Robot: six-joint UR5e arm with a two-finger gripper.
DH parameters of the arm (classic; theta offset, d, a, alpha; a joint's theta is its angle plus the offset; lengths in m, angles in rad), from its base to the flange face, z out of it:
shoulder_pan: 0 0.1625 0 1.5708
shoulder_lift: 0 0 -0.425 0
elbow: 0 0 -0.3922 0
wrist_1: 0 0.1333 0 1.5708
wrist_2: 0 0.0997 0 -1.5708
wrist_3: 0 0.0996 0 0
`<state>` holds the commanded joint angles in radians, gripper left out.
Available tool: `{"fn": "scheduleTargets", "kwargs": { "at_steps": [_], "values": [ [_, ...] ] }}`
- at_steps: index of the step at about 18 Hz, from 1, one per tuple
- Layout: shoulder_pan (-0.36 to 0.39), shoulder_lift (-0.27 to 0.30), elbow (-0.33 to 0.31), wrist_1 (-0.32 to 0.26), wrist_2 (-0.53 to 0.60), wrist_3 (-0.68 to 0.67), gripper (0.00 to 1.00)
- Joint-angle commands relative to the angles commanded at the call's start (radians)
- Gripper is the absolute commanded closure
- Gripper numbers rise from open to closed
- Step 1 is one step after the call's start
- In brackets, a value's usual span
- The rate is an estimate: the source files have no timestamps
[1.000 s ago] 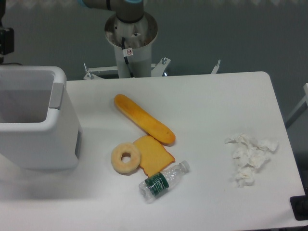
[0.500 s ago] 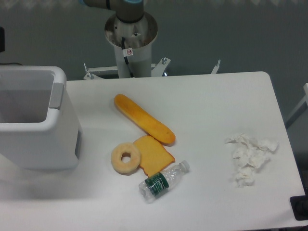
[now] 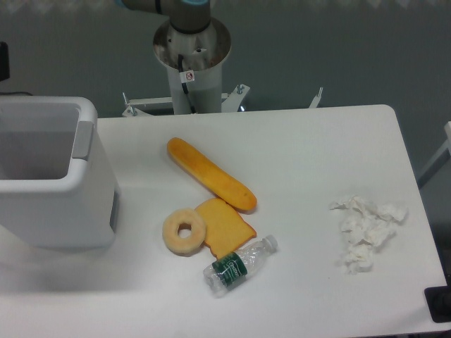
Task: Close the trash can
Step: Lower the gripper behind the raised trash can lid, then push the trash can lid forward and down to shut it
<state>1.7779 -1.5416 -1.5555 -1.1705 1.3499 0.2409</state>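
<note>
At the left edge of the frame, on the desk [image 3: 317, 148], stands the trash can [image 3: 70, 204], and its top is open: the hollow inside is visible and no lid covers it. The lid itself I cannot see. Only the arm's base [image 3: 192, 56] appears, at the top; the tool is outside the view, so its state cannot be told. Closing is, I judge, not yet begun.

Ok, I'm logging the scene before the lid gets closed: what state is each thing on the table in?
trash can: open, inside visible, upright at the table's left edge
long bread loaf: lying diagonally
toast slice: flat, touching the loaf's end
donut: flat, beside the toast
water bottle: on its side, cap on
tissues: crumpled, apart at the right
</note>
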Motion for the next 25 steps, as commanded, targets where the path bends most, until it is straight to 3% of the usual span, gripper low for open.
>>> {"fn": "scheduleTargets", "kwargs": {
  "at_steps": [25],
  "values": [
    [0.173,0.031,-0.023,0.009,0.028,0.012,0.00]
  ]
}}
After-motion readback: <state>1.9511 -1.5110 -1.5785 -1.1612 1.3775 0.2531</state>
